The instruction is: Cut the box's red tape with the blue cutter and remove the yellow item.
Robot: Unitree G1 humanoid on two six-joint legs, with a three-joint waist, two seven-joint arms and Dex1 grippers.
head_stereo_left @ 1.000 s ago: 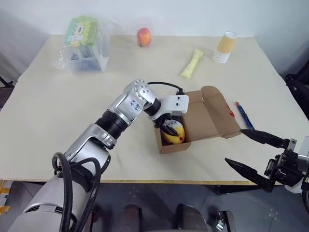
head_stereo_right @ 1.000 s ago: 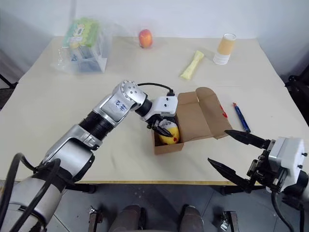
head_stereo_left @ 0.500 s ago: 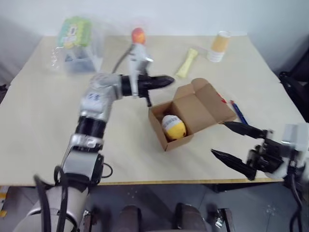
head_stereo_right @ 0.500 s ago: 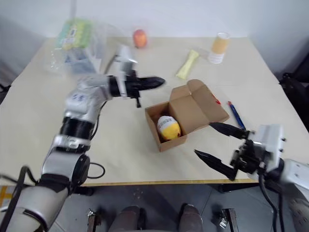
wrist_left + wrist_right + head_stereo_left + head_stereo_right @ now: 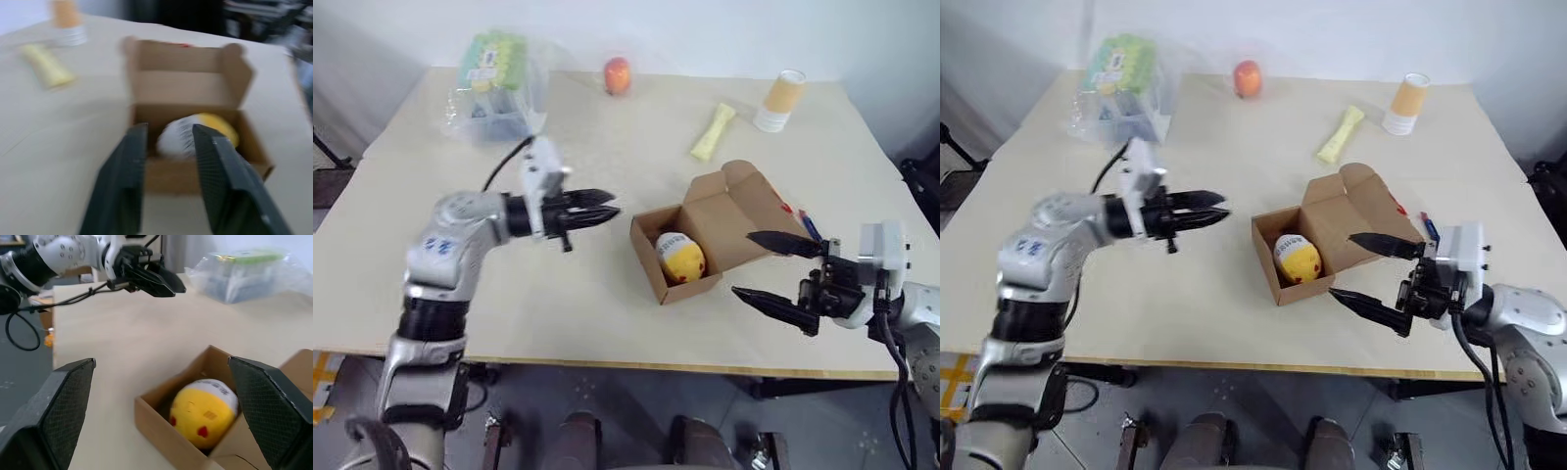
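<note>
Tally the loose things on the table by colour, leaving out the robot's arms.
Brown: 1, the open box
Yellow: 2, the yellow item in the box and a pale yellow packet
Blue: 1, the blue cutter
Orange-red: 1, a round fruit
Orange and white: 1, a paper cup
Clear with green tops: 1, a plastic bag
Total: 7

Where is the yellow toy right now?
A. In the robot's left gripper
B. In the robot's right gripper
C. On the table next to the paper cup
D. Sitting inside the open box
D: the yellow toy sits inside the open box, and neither the left gripper nor the right gripper holds it.
</note>
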